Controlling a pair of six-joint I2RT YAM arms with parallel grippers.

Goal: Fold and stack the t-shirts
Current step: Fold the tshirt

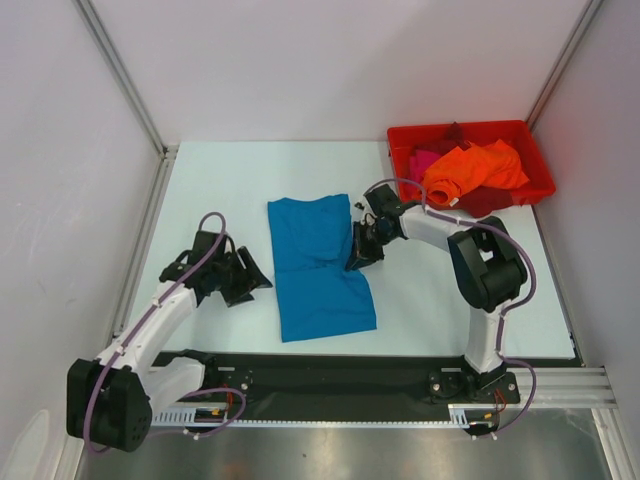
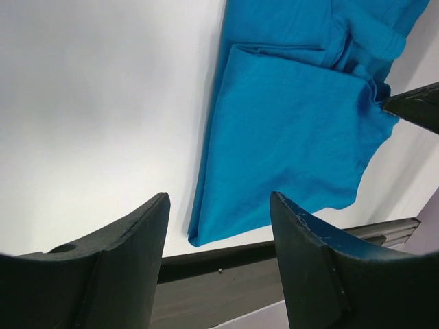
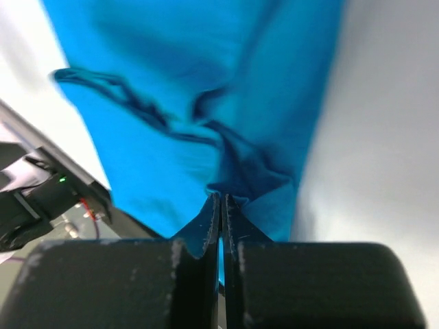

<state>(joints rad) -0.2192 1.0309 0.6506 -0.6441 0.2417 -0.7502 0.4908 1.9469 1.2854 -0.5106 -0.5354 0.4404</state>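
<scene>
The teal-blue t-shirt (image 1: 318, 265) lies on the white table, folded lengthwise into a long strip. My right gripper (image 1: 359, 262) is shut on the shirt's right edge, with blue cloth pinched between the jaws in the right wrist view (image 3: 221, 200). My left gripper (image 1: 252, 282) is open and empty, just left of the shirt, above the table. The shirt fills the upper right of the left wrist view (image 2: 295, 116). An orange t-shirt (image 1: 475, 170) and a magenta-pink one (image 1: 424, 160) lie in the red bin (image 1: 541, 180).
The red bin stands at the back right of the table. A black rail (image 1: 330, 370) runs along the table's near edge. White walls with metal posts (image 1: 120, 75) close in the left, back and right sides.
</scene>
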